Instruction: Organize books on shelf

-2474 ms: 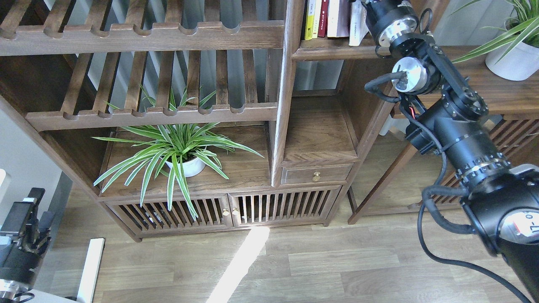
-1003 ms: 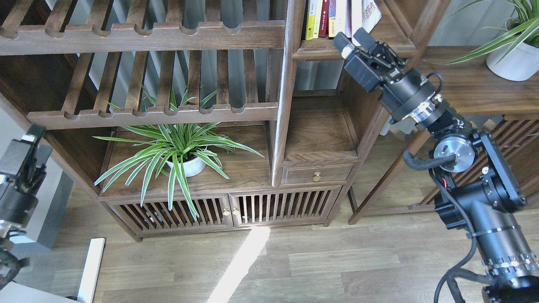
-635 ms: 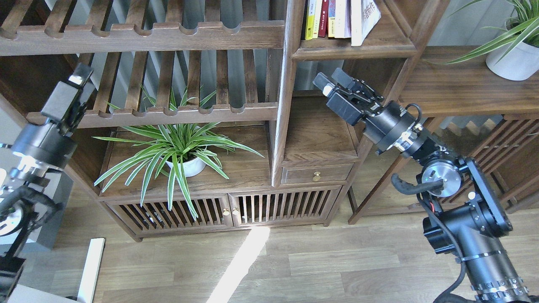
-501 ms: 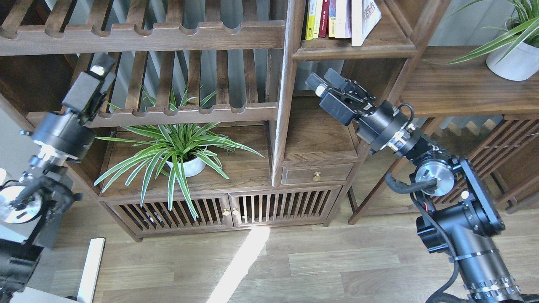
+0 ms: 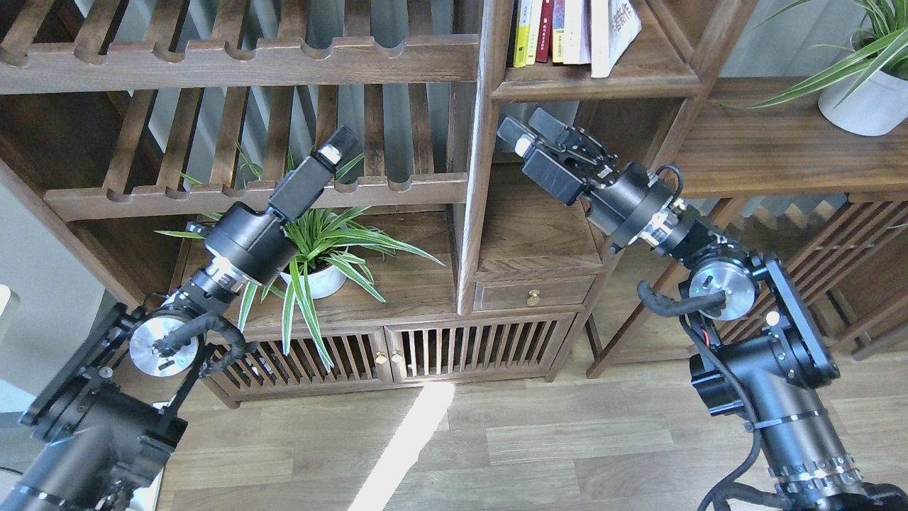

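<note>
- Dark-brown shelving [image 5: 482, 177] fills your view, slatted racks [image 5: 241, 60] on the left, a wooden floor below, and a narrow shelf [image 5: 603, 84] at top centre-right where the books [image 5: 574, 32] stand.
- Those books sit upright in a row at the top edge, the outermost white one [image 5: 613, 35] leaning and standing just behind the board's front lip; a nudge from below could, in your judgement, tip it off.
- A spider plant [image 5: 312, 248] in a white pot stands on the wide board, directly behind your left arm; a careless sweep there risks catching its leaves or knocking the pot.
- Your right arm reaches into the empty compartment under the book shelf, close to the upright post; swinging left could strike that post.
- Your right gripper [image 5: 528, 135] has its fingers parted, holding nothing and touching nothing you can see.
- Your left gripper [image 5: 339, 145] points up at a notched rail of the rack, near it; seen end-on, so you cannot tell how its fingers stand, and no object shows in it.
</note>
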{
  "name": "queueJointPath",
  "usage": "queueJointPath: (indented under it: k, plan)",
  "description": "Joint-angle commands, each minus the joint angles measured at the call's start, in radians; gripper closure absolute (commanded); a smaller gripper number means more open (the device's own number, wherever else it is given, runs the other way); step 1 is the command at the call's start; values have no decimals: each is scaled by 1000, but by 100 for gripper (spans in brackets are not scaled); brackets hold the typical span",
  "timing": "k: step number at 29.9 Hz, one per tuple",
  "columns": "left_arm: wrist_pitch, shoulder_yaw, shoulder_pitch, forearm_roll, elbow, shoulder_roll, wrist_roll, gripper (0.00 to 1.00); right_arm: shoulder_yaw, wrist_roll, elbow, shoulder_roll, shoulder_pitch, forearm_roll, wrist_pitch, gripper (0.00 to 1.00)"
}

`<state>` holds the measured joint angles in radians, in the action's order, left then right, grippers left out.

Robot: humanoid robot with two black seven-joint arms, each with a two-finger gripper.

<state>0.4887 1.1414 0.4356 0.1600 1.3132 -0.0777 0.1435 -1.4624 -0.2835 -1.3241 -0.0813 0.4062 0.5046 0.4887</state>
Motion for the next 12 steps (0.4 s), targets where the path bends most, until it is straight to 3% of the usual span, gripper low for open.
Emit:
queueJointPath:
  k: [1, 12]
  plan:
    - [0, -17, 2, 12, 1, 10, 4, 5, 1, 0, 0, 0, 13, 0, 0, 10]
    - [0, -29, 14, 16, 3, 12, 4, 5, 1, 0, 0, 34, 13, 3, 0, 13]
